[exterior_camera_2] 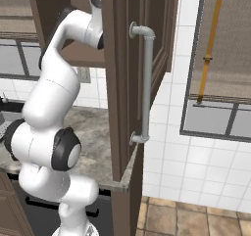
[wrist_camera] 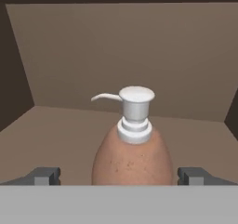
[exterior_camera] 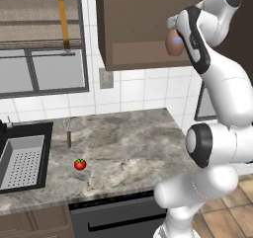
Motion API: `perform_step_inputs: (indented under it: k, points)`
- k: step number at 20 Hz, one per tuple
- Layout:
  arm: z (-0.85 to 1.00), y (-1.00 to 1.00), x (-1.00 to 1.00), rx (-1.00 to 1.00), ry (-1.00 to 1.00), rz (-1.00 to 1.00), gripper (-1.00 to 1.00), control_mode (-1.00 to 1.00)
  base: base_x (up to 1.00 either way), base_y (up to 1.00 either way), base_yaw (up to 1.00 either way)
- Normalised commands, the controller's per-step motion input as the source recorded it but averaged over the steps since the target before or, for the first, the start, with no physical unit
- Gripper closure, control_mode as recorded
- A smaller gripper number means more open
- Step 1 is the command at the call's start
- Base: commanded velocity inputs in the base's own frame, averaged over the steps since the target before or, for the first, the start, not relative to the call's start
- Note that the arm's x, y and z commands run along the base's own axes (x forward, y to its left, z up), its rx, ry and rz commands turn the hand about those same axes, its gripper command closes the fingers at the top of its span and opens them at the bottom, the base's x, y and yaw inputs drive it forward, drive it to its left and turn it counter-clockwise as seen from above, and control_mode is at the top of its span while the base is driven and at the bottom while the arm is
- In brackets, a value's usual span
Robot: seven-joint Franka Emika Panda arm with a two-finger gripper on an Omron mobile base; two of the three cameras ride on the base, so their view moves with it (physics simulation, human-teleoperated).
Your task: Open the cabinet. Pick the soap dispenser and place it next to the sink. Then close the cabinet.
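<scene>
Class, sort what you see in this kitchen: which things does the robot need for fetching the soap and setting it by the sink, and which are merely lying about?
Part of the job:
cabinet, door open
soap dispenser, inside it, between the open gripper fingers
sink

Lying about:
tomato on the counter
brown-handled utensil

1. The soap dispenser [wrist_camera: 134, 148] stands inside the cabinet [exterior_camera: 138, 29], on its floor, with the back wall behind it.
2. The gripper [wrist_camera: 120, 175] is just before the dispenser, one finger on either side.
3. Below the cabinet lies the counter [exterior_camera: 128, 148].
4. The sink [exterior_camera: 22, 160] sits at the counter's left end.
5. A tomato [exterior_camera: 80, 164] lies right of the sink, a utensil [exterior_camera: 68, 133] just behind it.
</scene>
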Motion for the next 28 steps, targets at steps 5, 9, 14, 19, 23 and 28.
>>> perform_step_inputs:
  k: [5, 9, 14, 19, 23, 28]
  points:
    - [0.00, 0.00, 0.30, 0.00, 0.00, 0.02, -1.00, -1.00, 0.00, 0.00, 0.00]
    - [0.00, 0.00, 0.29, 0.00, 0.00, 0.01, -1.00, -1.00, 0.00, 0.00, 0.00]
    - [0.00, -0.07, 0.23, 0.00, 0.00, 0.00, -1.00, -1.00, 0.00, 0.00, 0.00]
    - [0.00, -0.07, 0.17, 0.00, 0.00, 0.00, -1.00, -1.00, 0.00, 0.00, 0.00]
    - [-0.04, -0.02, 0.12, 0.00, 0.00, 0.00, -1.00, -1.00, 0.00, 0.00, 0.00]
    - [-0.08, 0.00, 0.05, 0.00, 0.00, 0.00, -1.00, -1.00, 0.00, 0.00, 0.00]
